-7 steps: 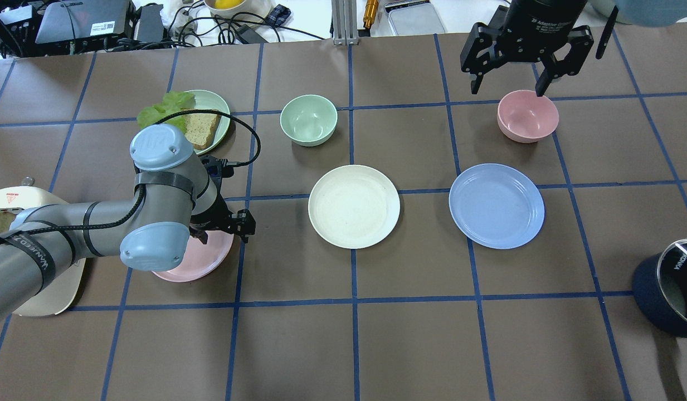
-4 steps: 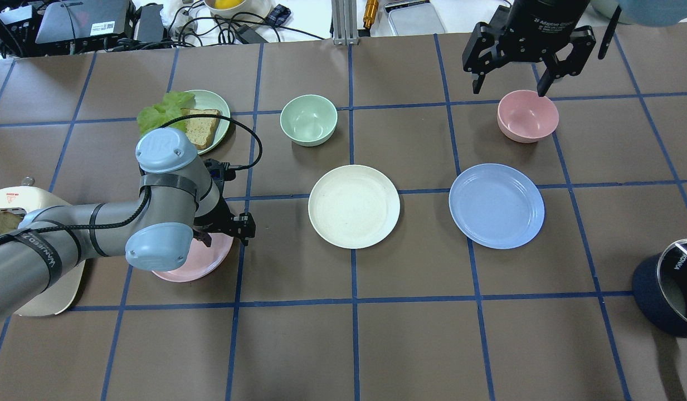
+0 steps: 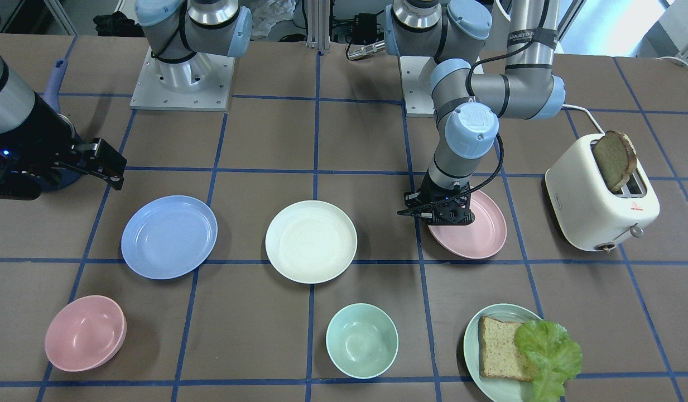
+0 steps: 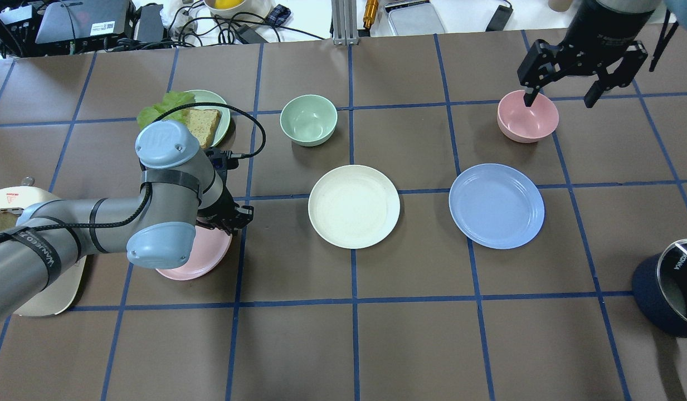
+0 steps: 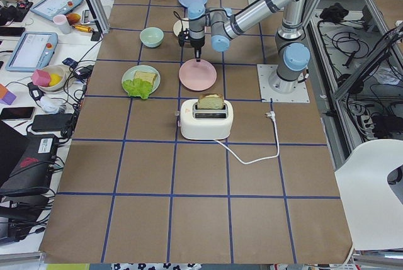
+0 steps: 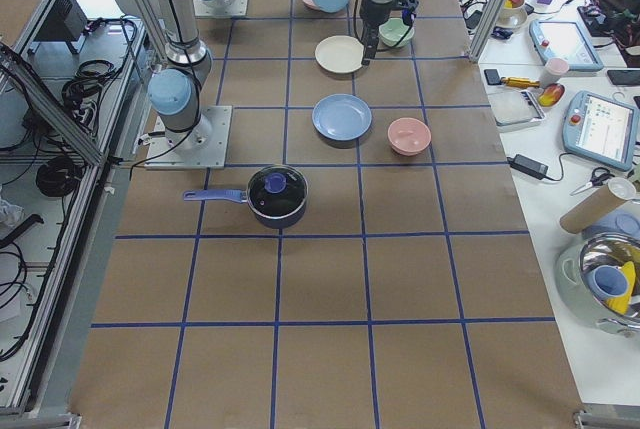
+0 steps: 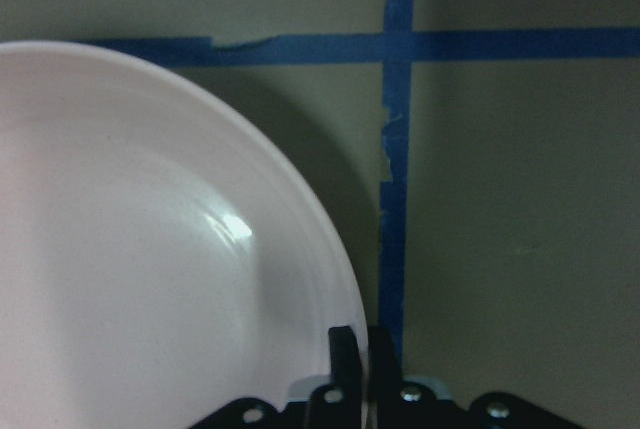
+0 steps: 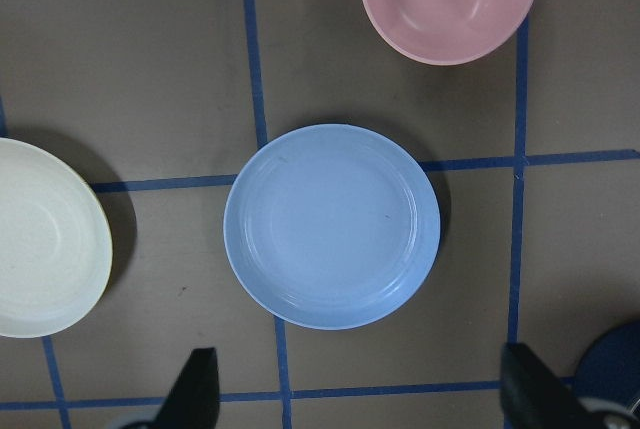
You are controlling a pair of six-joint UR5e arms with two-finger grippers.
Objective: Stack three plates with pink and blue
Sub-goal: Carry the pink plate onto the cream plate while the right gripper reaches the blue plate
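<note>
The pink plate (image 4: pixel 194 260) lies at the left of the table, partly under my left arm. My left gripper (image 4: pixel 232 216) is shut on its right rim; the left wrist view shows the two fingertips (image 7: pixel 345 349) pinched together on the edge of the plate (image 7: pixel 150 249). The cream-white plate (image 4: pixel 354 206) sits in the middle and the light blue plate (image 4: pixel 496 206) to its right, both flat on the table. My right gripper (image 4: pixel 559 100) is open and empty, high above the table at the back right, with the blue plate (image 8: pixel 332 226) below it.
A pink bowl (image 4: pixel 527 116) sits under the right gripper and a mint bowl (image 4: pixel 308 120) behind the cream plate. A pale green plate (image 4: pixel 224 113) with bread and lettuce is at the back left. A white toaster (image 3: pixel 600 201) stands at the far left, a dark pot (image 4: pixel 669 295) at the right edge.
My left gripper's fingers have closed onto the pink plate's rim and the plate has shifted slightly. My right gripper has moved to the right, still open.
</note>
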